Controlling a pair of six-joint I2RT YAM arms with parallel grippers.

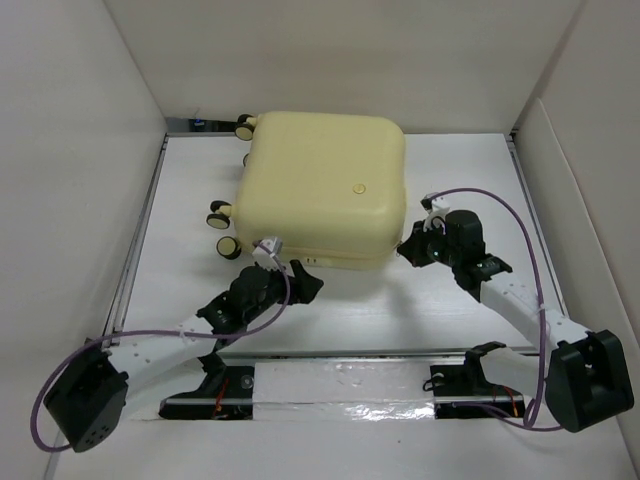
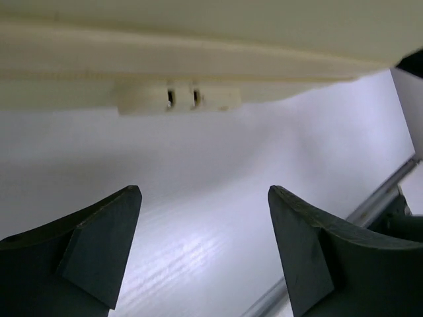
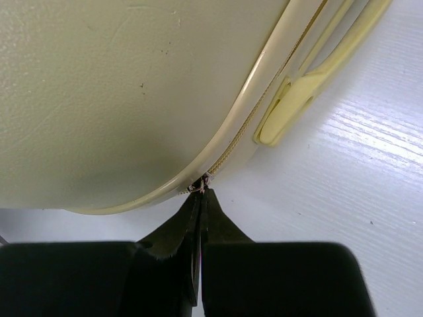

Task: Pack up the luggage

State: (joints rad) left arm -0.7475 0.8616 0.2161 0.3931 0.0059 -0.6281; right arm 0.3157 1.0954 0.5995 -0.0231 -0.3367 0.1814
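**Overhead view.** The luggage (image 1: 320, 185), a pale-yellow hard-shell suitcase, lies closed and flat on the white worktop (image 1: 350, 315), toward the back centre, with its broad shell facing up. Its caster wheels (image 1: 228, 247) project from the left side. A small round mark (image 1: 359, 188) shows on the upper shell. White panels (image 1: 80, 150) enclose the worktop at left, right and back, and a purple cable (image 1: 540, 300) loops along each arm.

**Left arm.** It reaches in from the near left, and the left end effector (image 1: 303, 278) sits just beside the suitcase's near edge.

**Left wrist view.** The two dark fingers (image 2: 99, 244) stand wide apart with only bare worktop between them, and nothing is held. Ahead of them runs the shell's lower edge. It carries a small cream block (image 2: 178, 99) with two dark slots.

**Right arm.** It reaches in from the near right, with the right end effector (image 1: 412, 248) at the suitcase's near right corner.

**Right wrist view.** The jaws are pressed together. Their tips meet the zip line (image 3: 246, 124) at the rounded corner, where a tiny metallic piece (image 3: 200, 187) sits at the very tips. Whether that piece is pinched between them cannot be told. A pale-yellow carry handle (image 3: 310, 86) lies along the side of the shell just beyond that corner.
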